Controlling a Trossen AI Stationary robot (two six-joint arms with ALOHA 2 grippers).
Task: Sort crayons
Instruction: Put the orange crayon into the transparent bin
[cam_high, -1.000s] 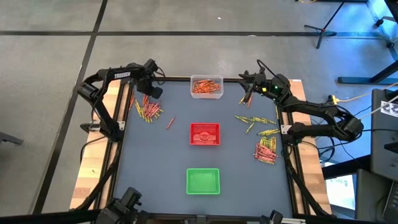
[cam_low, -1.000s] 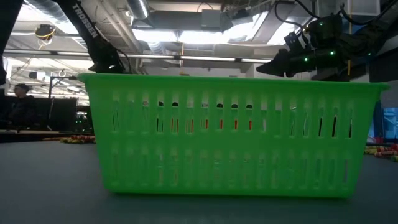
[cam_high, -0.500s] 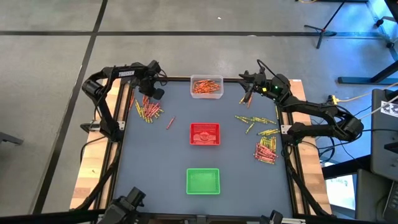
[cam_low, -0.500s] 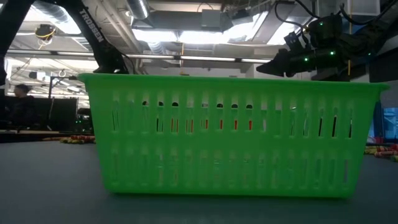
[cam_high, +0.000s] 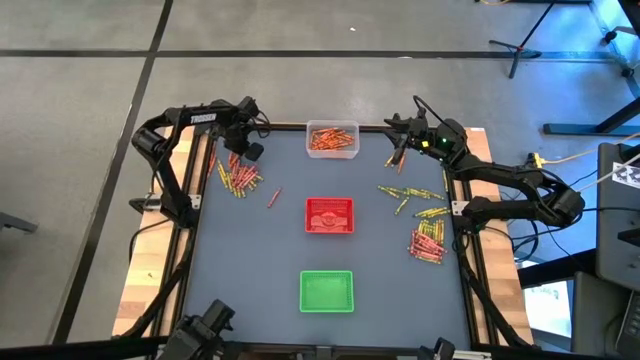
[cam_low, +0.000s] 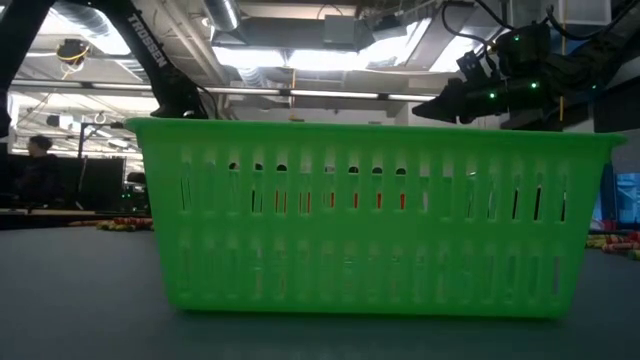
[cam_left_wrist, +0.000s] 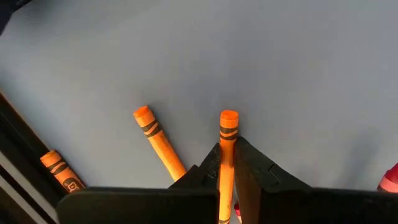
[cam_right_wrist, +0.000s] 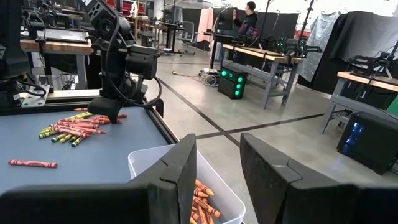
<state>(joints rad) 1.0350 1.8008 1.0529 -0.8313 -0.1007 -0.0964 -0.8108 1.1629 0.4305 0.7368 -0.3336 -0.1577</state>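
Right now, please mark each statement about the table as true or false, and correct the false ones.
1. The left pincer is shut on an orange crayon. True.
2. The clear tray holds orange crayons. True.
3. The green tray stands between the clear tray and the red tray. False: the red tray is the middle one.
4. The right pincer grips a crayon. False: its fingers stand apart with nothing between them, above the clear tray's rim.
5. A person stands in the room behind the table. True.
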